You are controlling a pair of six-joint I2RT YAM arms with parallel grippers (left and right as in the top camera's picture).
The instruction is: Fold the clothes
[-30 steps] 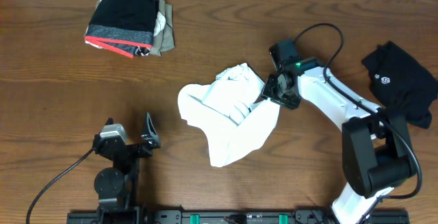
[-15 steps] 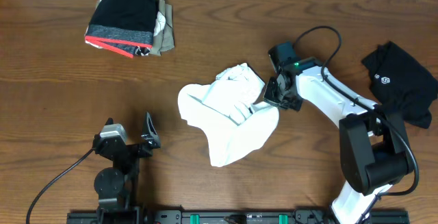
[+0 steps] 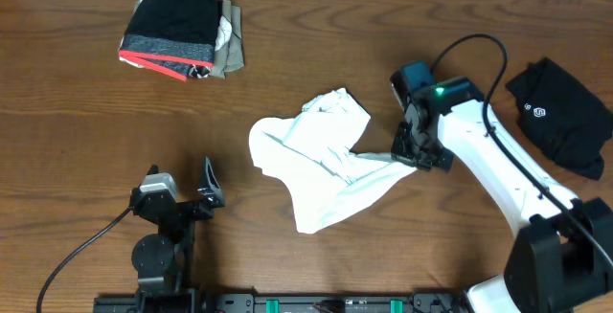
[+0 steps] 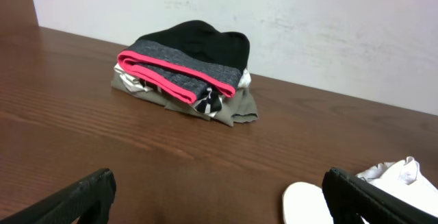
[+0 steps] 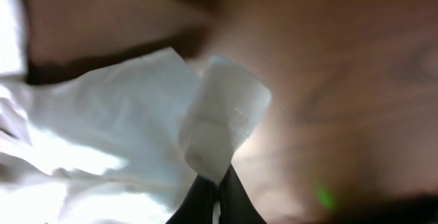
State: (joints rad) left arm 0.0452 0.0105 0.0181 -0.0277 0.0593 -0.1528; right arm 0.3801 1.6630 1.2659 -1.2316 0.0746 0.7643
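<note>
1. The right pincer [image 3: 414, 156] was half apart a second ago. It was now clamped together on the right edge of the white shirt [image 3: 321, 165].
2. In the right wrist view a small fold of cloth was seen pinched between the dark fingertips [image 5: 205, 195].
3. The right arm was moved right and slightly toward the near edge. It had been over the shirt's upper right part and was now past the shirt's edge.
4. The gripped edge was drawn out with it. The rounded right lobe of the shirt was stretched into a taut point toward the pincer.
5. The rest of the shirt was left crumpled at the middle of the desk [image 3: 77, 131], about where it had lain.
6. The left pincer [image 4: 215, 200] was unchanged: jaws wide apart, nothing held, parked at the near left well apart from the shirt.
7. The black garment [image 3: 560, 117] at the far right and the folded pile [image 3: 182, 26] at the far left were not shifted.
8. Judged: a spreading pull was started and the shirt was not yet flat, so no fold was made on it.
</note>
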